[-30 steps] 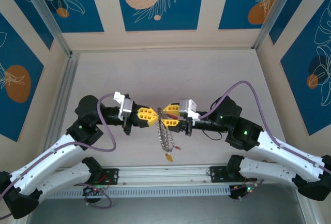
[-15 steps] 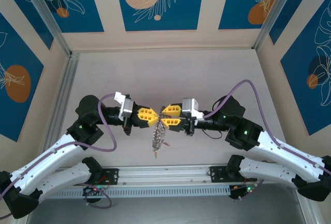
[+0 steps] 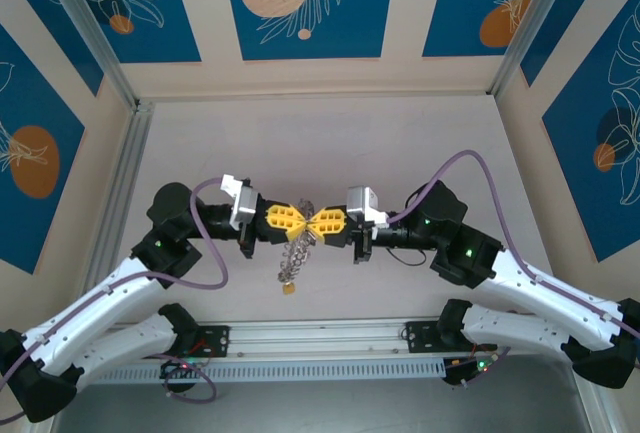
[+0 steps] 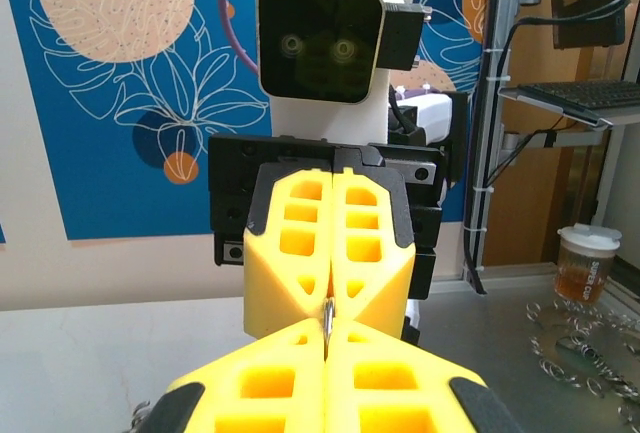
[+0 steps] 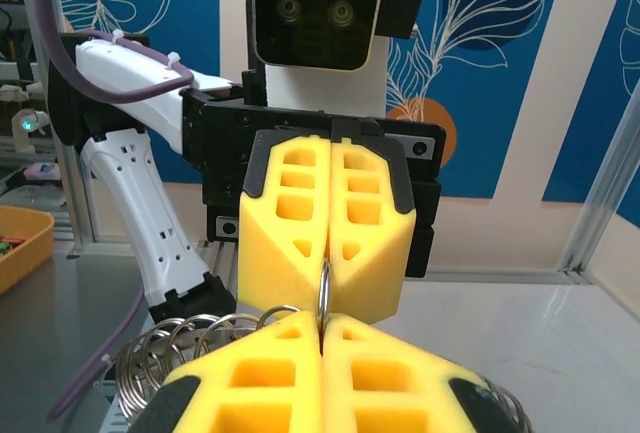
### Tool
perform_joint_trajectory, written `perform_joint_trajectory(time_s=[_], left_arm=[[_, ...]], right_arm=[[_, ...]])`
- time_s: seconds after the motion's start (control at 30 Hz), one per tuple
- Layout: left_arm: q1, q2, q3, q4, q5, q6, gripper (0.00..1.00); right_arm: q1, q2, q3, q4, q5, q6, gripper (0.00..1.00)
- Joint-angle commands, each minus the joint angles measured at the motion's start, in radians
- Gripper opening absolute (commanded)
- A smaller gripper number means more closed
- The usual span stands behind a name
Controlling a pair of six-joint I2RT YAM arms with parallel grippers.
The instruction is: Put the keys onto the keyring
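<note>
**Both hands pinched shut, nose to nose, with the keyring dangling beneath**

The left hand [image 3: 298, 219] and the right hand [image 3: 318, 221] meet tip to tip over the middle of the pale bench [image 3: 400, 143]. Each has its blocky yellow plastic fingers pressed tight together. The keyring [image 3: 293, 251], a silvery bunch of metal wire loops, hangs from the spot where they meet and trails toward the near edge. A small yellow tag [image 3: 287, 288] sits at its lowest end. From above, the individual keys are too small to pick out.

Through the left wrist camera, the left hand [image 4: 326, 338] is closed on a thin sliver of the keyring [image 4: 326, 317], which stands up out of the seam. The right hand [image 4: 328, 293] faces it squarely, also closed.

Through the right wrist camera, the right hand [image 5: 322, 331] grips the same thin wire edge-on. That wire runs up into the closed seam of the left hand [image 5: 325, 283]. More of the keyring [image 5: 190, 338] spills out in coils just left of the right hand's fingers.

Off to the right in the left wrist view, a clear plastic cup of amber liquid [image 4: 586, 261] stands near some loose small metal rings [image 4: 580, 353] scattered on the surface.
</note>
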Motion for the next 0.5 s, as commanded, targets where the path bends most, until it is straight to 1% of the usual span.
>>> perform_joint_trajectory(time_s=[0.0,0.07,0.1,0.2,0.27,0.33,0.47], left_arm=[[0.002,0.003,0.011,0.056,0.025,-0.006,0.0],[0.002,-0.002,0.046,-0.08,0.004,0.061,0.0],[0.001,-0.007,0.075,-0.182,-0.017,0.112,0.0],[-0.003,-0.003,0.178,-0.496,-0.124,0.28,0.13],[-0.008,0.007,0.238,-0.651,-0.202,0.362,0.19],[-0.013,0.017,0.285,-0.76,-0.257,0.42,0.2],[-0.024,0.039,0.344,-0.863,-0.297,0.473,0.2]], right_arm=[[-0.009,0.019,0.047,-0.03,0.059,0.006,0.0],[-0.018,0.015,0.06,-0.06,0.079,0.002,0.0],[-0.024,0.014,0.069,-0.08,0.08,-0.002,0.0],[-0.034,0.015,0.099,-0.14,0.093,-0.016,0.0],[-0.037,0.018,0.111,-0.171,0.11,-0.032,0.0],[-0.037,0.025,0.127,-0.203,0.123,-0.046,0.0],[-0.037,0.044,0.155,-0.244,0.115,-0.061,0.0]])
